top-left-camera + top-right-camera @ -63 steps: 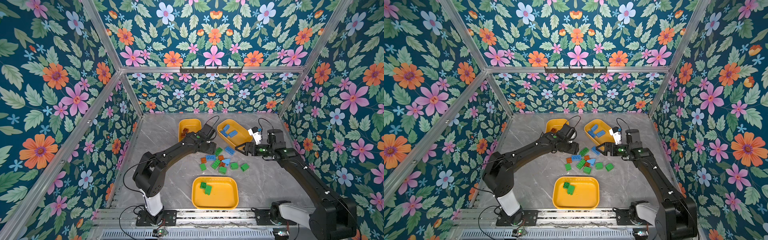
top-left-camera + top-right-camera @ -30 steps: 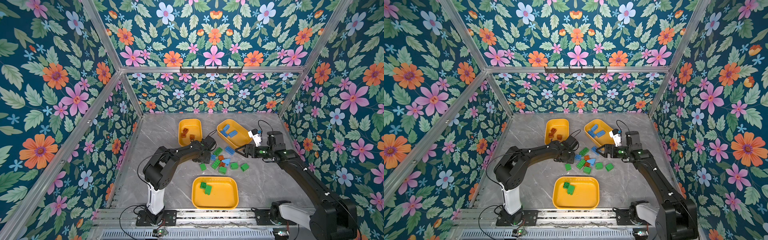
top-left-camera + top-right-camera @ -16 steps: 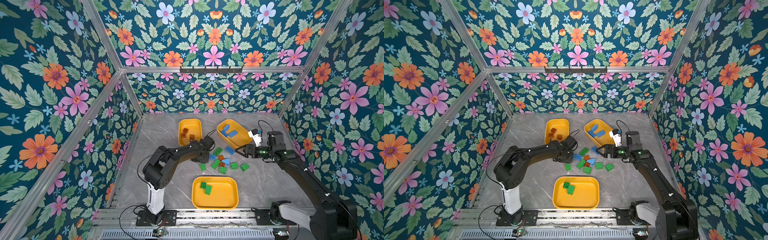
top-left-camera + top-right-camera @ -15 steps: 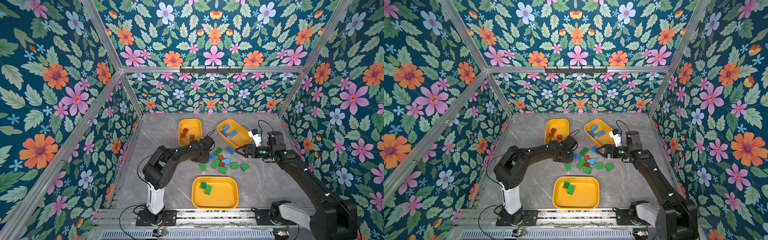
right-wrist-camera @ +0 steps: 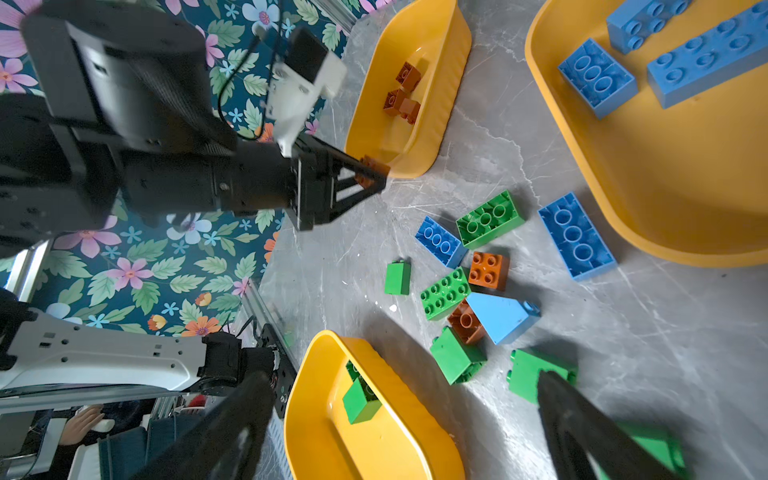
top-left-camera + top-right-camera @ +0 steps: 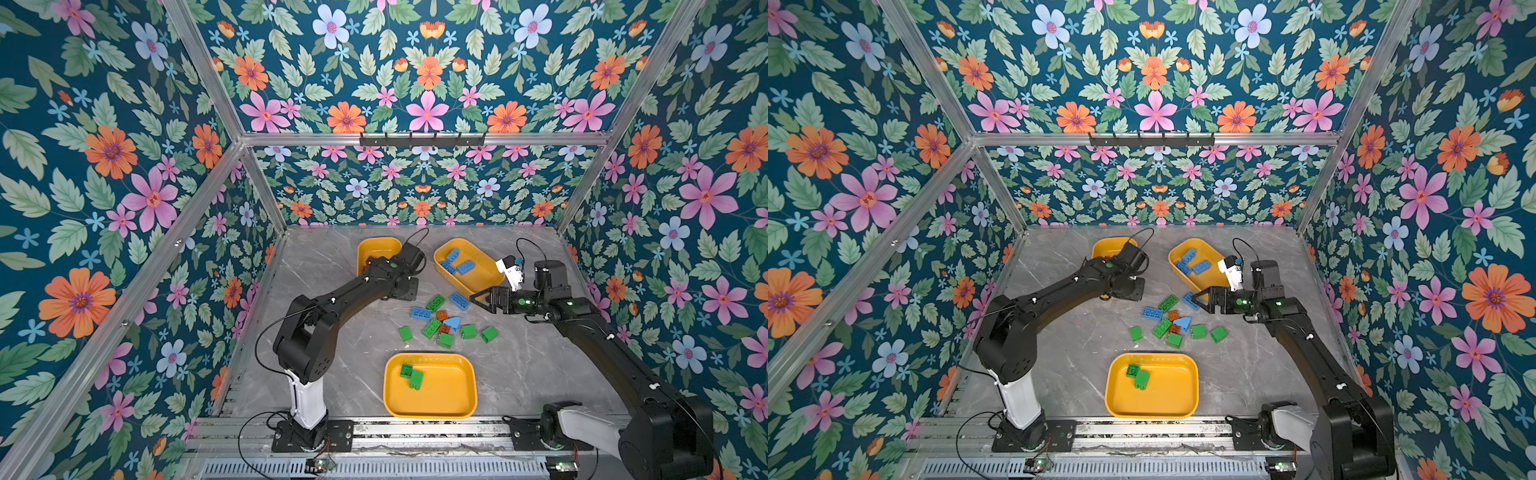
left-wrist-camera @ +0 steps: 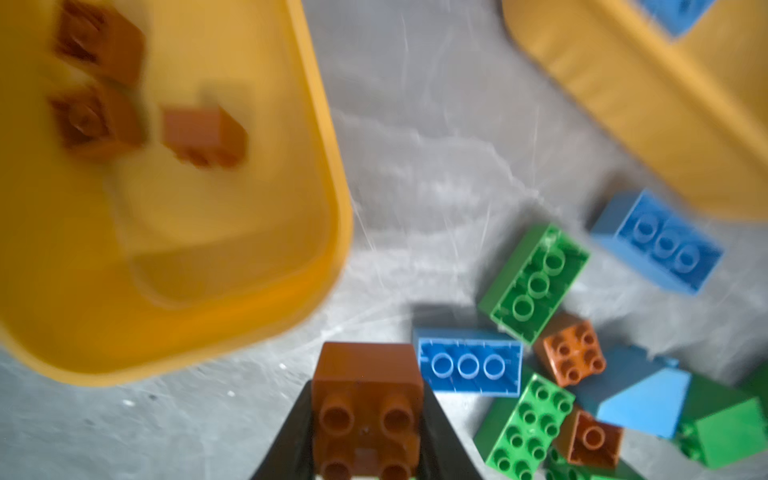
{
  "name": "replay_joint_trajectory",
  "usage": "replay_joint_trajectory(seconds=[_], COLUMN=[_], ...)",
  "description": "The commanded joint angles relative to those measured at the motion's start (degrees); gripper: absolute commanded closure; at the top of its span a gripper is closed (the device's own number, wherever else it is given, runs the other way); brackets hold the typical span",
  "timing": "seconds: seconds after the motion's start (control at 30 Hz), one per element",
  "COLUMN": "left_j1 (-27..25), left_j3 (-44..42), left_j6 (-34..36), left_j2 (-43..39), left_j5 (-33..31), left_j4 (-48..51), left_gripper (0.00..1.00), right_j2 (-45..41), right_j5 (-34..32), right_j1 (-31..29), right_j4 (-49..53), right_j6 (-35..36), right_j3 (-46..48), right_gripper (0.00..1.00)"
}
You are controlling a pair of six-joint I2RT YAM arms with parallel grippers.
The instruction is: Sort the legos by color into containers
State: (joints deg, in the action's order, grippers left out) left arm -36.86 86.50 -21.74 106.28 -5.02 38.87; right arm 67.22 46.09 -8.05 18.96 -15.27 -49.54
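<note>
Nearest, a yellow tray (image 6: 451, 392) holds two green bricks (image 6: 411, 375). Beyond it, loose legos (image 6: 441, 322) in green, blue and reddish-brown lie clustered in the middle. The right gripper (image 6: 477, 297) hangs at the cluster's far-right edge, jaws spread wide, holding nothing. The left gripper (image 5: 372, 176) is clamped on a square reddish-brown brick (image 7: 368, 405), studs showing, just short of the far-left tray (image 6: 376, 248), which holds three brown bricks (image 5: 402, 94). The far-right tray (image 6: 480, 276) holds blue bricks (image 6: 456, 262).

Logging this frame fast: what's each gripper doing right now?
Left gripper: closed on a brown brick.
Right gripper: open, holding nothing.
</note>
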Motion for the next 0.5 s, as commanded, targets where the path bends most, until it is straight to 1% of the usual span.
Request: replay_joint_trajectory(seconds=[0.0, 0.2, 0.37, 0.47], left_j1=[3.02, 9.24, 11.85, 12.68], left_j3=[3.91, 8.89, 9.69, 9.57], left_j6=[5.62, 10.92, 12.47, 12.86], left_j2=[1.75, 7.49, 10.48, 11.65], left_j5=[-0.66, -2.09, -3.23, -4.69], left_j4=[2.82, 4.31, 4.28, 4.51], left_gripper=[0.73, 0.74, 0.73, 0.67], right_j2=[0.25, -0.04, 0.34, 0.68], right_j5=[0.98, 0.71, 0.58, 0.67], right_j1=[-0.04, -0.03, -0.03, -0.03], right_j4=[-1.84, -0.71, -0.34, -0.33], right_j6=[-1.08, -0.7, -0.55, -0.54], right_j3=[-0.53, -1.45, -1.65, -1.82], right_gripper=[0.01, 0.01, 0.01, 0.01])
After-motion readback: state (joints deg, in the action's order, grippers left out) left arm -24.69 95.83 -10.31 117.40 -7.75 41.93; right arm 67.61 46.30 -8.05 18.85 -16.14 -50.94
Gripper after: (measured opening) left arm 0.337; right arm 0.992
